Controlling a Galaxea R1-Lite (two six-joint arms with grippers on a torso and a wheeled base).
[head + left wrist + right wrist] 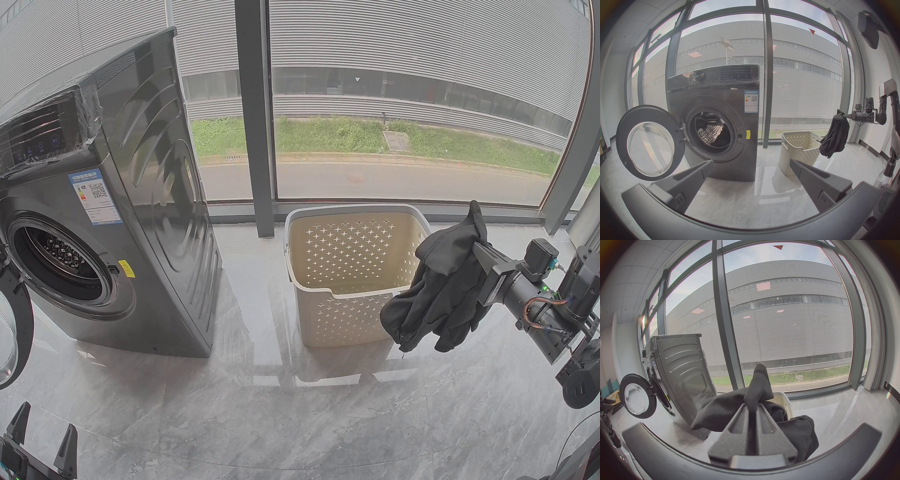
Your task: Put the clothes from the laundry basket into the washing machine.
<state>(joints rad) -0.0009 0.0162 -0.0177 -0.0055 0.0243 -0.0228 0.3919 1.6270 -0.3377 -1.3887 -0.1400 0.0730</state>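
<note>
Hanging from the right gripper (pixel 480 249), a black cloth (pixel 437 294) hides the finger ends in the head view. The right wrist view shows the two fingers (pixel 737 427) pressed tight on a fold of it. The cloth is up in the air, just beside the basket (pixel 344 312) and well apart from the washer (pixel 156 187). The washer door (pixel 12 331) is cut off in the head view, but the left wrist view shows it swung wide. The left gripper (pixel 750 162) is spread and holds nothing, low down in front of the washer.
</note>
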